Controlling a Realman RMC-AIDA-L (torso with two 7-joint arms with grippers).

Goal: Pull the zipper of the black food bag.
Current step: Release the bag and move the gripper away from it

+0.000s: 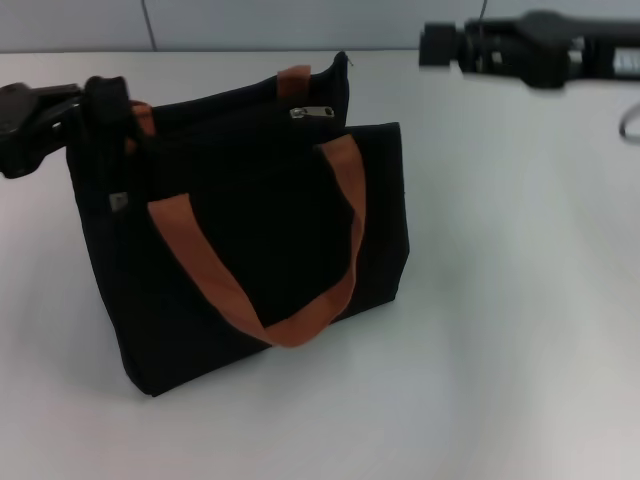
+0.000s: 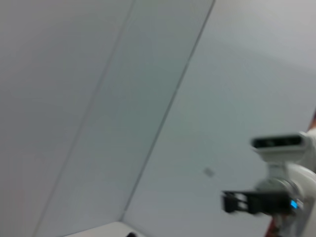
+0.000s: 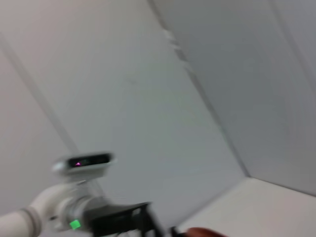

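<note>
Left tool pinches the boxy black fabric food bag's corner; the silver zipper tab lies rightward along the top, nearer the right tool, whose grip I cannot tell.

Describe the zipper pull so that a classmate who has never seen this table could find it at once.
Start at the black food bag standing on the white table. Along its top edge, beside the far orange-brown strap, lies the zipper. It is a small silver metal piece; everything around it is black fabric or orange webbing.

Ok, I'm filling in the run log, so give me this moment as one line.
left gripper: at black food bag left top corner | right gripper: raised, away from bag | zipper: untouched, far end
</note>
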